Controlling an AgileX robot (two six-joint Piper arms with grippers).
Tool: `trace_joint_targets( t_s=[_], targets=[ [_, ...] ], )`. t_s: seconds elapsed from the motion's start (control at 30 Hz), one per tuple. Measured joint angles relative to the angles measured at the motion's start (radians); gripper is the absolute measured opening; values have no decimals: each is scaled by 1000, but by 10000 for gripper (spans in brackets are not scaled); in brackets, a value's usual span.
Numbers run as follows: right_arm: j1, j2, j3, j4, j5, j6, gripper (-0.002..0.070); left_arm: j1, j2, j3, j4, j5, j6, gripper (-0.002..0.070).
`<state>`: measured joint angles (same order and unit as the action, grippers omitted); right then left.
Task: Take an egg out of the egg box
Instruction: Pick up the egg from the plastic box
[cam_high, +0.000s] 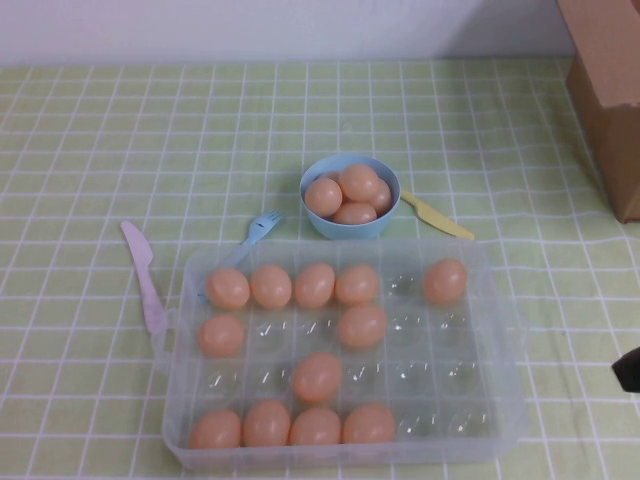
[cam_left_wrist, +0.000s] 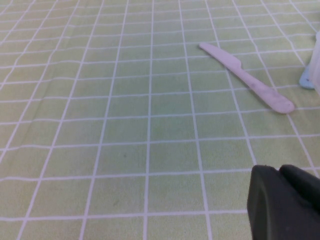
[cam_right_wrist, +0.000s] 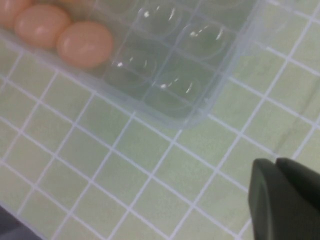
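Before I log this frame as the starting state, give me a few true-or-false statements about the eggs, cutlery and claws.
1. The egg box is full. False: many cups are bare.
2. The blue bowl holds eggs. True.
3. A pink knife lies left of the box. True.
4. The right claw grips an egg. False: it sits at the right edge, away from the box.
5. The left claw hovers over the bowl. False: it is above bare tablecloth near the knife.

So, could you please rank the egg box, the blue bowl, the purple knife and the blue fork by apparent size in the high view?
1. Egg box, by far the largest.
2. Purple knife, longest of the rest.
3. Blue bowl, shorter but wider than the knife.
4. Blue fork, though partly hidden behind the box.

Neither gripper, left or right, covers any of them.
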<state>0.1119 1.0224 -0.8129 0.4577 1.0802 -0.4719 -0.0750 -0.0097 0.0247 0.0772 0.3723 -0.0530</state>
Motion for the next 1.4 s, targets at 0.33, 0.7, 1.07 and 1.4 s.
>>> trace_joint_targets(
  t_s=[0.33, 0.7, 1.07, 1.4],
  targets=[
    [373, 375, -256, -227, -51, -20, -17, 0, 0, 0, 0, 0, 0, -3],
    [523, 703, -544, -289, -90, -290, 385, 0, 0, 0, 0, 0, 0, -3],
    [583, 848, -568, -393, -259, -513, 487, 0, 0, 0, 0, 0, 0, -3],
    [592, 897, -578, -398, -336, -521, 480, 0, 0, 0, 0, 0, 0, -3]
  ],
)
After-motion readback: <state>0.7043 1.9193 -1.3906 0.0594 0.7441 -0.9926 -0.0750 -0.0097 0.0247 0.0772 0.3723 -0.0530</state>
